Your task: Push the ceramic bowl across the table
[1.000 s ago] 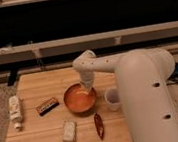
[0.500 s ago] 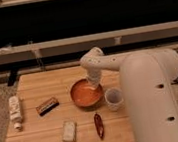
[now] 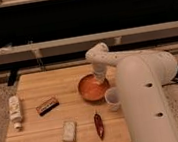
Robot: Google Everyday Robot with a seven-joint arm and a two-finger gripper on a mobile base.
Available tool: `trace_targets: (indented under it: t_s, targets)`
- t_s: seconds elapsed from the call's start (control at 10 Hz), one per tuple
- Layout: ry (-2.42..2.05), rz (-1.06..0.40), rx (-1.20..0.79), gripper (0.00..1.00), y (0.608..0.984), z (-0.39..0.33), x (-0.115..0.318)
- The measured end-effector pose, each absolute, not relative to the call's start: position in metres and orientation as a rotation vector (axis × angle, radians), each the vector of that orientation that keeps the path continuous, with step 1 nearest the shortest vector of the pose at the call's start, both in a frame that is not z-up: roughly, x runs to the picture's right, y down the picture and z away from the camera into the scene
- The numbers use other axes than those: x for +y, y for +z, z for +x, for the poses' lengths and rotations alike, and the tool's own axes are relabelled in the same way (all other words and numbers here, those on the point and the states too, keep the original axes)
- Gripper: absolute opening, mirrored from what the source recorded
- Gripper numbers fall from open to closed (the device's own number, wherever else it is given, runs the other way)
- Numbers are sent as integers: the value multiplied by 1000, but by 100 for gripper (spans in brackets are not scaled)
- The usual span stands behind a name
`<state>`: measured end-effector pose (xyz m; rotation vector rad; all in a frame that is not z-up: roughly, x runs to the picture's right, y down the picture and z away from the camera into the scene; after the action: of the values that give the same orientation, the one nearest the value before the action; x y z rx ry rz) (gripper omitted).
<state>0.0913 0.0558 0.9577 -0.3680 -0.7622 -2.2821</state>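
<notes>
The ceramic bowl (image 3: 92, 88), glossy orange-red with a darker rim, sits on the light wooden table (image 3: 39, 83) right of the middle. My gripper (image 3: 100, 77) hangs from the white arm and is down at the bowl's far right rim, touching or just inside it. The small white cup (image 3: 113, 98) stands just right of the bowl's near side.
A white bottle (image 3: 15, 110) lies at the left edge. A dark brown bar (image 3: 47, 105) lies left of the bowl. A pale packet (image 3: 69, 131) and a red chilli (image 3: 98, 125) lie near the front edge. My white body (image 3: 153, 101) stands at the table's right side.
The bowl has slid toward the far right of the table, with the gripper moving that way along with it. The other objects have not moved.
</notes>
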Motion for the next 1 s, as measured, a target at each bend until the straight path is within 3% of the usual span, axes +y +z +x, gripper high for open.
trace_targets:
  t_s: [0.5, 0.7, 1.0]
  targets:
    - [-2284, -423, -714, 3, 961, 122, 31]
    - [-2279, -381, -684, 21, 952, 128, 24]
    - [-2339, -168, -710, 50, 919, 99, 7]
